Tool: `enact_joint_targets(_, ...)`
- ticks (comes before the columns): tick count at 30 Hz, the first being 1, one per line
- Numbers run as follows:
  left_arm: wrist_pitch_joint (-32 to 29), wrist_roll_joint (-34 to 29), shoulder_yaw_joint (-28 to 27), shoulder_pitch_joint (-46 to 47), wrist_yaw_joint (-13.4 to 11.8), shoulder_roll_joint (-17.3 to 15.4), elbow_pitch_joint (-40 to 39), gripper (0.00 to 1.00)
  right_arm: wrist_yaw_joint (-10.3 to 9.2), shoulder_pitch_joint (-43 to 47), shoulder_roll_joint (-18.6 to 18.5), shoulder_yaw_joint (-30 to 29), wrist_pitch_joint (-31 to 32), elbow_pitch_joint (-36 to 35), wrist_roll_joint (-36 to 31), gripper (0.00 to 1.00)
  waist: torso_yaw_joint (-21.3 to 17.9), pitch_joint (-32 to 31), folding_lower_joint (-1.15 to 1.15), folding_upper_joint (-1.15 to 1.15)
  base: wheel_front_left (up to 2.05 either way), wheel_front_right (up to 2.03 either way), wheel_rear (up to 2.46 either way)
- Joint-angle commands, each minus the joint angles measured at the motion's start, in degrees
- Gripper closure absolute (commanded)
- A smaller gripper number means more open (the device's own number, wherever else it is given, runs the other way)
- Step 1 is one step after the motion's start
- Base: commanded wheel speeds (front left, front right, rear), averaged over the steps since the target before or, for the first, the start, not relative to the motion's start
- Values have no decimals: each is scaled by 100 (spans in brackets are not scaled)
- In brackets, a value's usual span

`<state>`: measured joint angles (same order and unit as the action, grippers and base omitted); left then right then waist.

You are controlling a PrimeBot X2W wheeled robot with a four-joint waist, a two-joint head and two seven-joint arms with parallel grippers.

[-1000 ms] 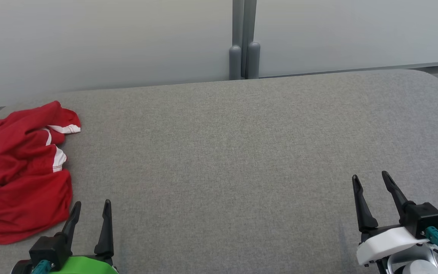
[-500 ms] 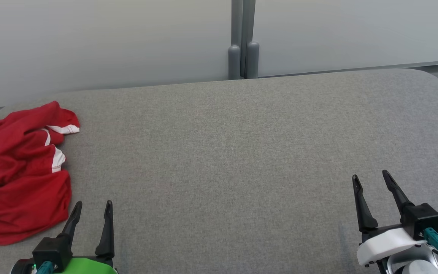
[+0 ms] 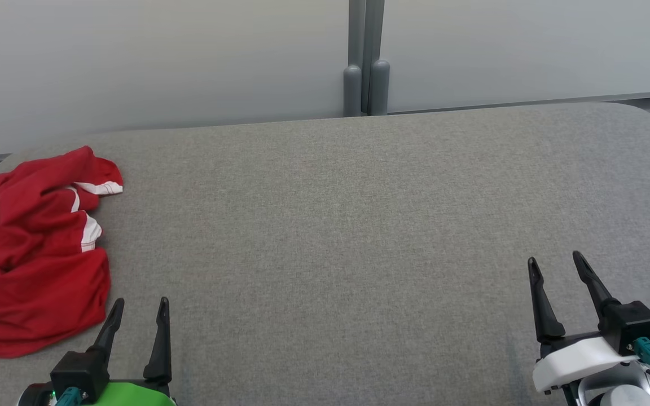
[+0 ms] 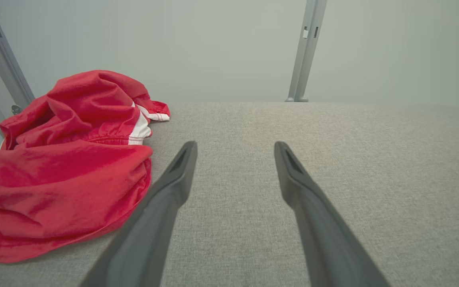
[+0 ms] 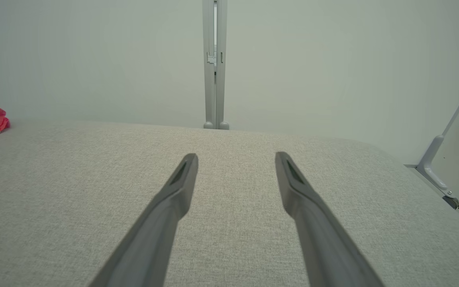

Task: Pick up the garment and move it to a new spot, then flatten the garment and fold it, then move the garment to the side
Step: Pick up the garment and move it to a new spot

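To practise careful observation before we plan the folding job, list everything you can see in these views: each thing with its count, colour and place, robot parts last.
garment: one, red with white trim, crumpled at the table's left end.
table: one, grey fabric top, across the head view.
posts: two, grey, upright side by side behind the table's far edge, near the middle.
wall panels: two, pale, either side of the posts.
slanted brace: one, grey, beyond the table's right end.
left gripper: one, dark fingers on a green wrist, open, lower left, near the garment but apart from it.
right gripper: one, dark fingers on a white wrist, open, lower right.
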<state>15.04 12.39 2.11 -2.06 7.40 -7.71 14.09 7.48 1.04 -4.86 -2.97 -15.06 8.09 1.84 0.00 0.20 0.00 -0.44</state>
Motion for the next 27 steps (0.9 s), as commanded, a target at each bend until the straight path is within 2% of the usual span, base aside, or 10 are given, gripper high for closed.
enact_joint_targets(1, 20, -19, 9, 13, 17, -3, 7, 0, 2, 43, -28, 6, -18, -23, 8, 0, 52, -2, 0, 44, 0, 0, 0)
enact_joint_targets(7, 19, -20, -43, 51, 17, -31, 0, 0, 2, 77, -15, 125, -18, -76, 12, 0, 461, -48, 0, 44, 0, 0, 0)
enact_joint_targets(18, 12, -11, -155, -132, 17, -65, 32, 0, 2, -48, 33, 537, -18, 50, 55, 0, 1662, -170, 0, 44, 0, 0, 0)
enact_joint_targets(22, 12, -9, -232, -200, 17, -56, 16, 0, 2, -121, 54, 693, -18, 101, 84, 0, 1889, -205, 0, 44, 0, 0, 0)
enact_joint_targets(27, 12, -29, -297, -244, 17, -17, -23, 0, 2, -143, 82, 795, -18, 128, 98, 0, 1950, -204, 0, 44, 0, 0, 0)
